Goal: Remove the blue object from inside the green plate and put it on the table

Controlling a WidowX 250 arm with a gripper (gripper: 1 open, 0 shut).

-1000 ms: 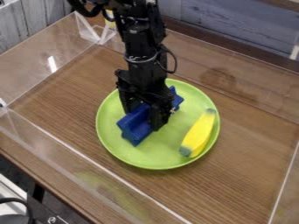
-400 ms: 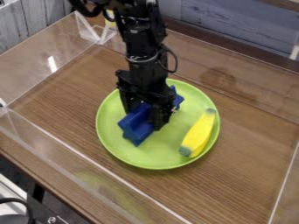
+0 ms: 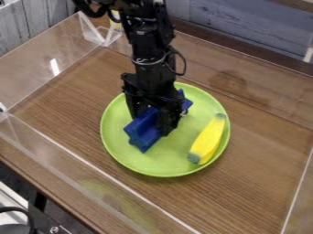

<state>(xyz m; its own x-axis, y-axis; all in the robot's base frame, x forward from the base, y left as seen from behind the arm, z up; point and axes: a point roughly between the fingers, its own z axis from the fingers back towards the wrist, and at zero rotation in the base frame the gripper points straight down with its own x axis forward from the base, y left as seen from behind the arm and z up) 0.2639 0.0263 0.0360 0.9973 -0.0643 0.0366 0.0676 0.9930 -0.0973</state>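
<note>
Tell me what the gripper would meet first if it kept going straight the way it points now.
Probably the blue object, which the gripper already overlaps in this view; whether they touch is unclear. Below it lies the green plate.

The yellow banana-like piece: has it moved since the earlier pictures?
No. The yellow banana-like piece lies where it did, against the same stretch of the green plate's rim.
</note>
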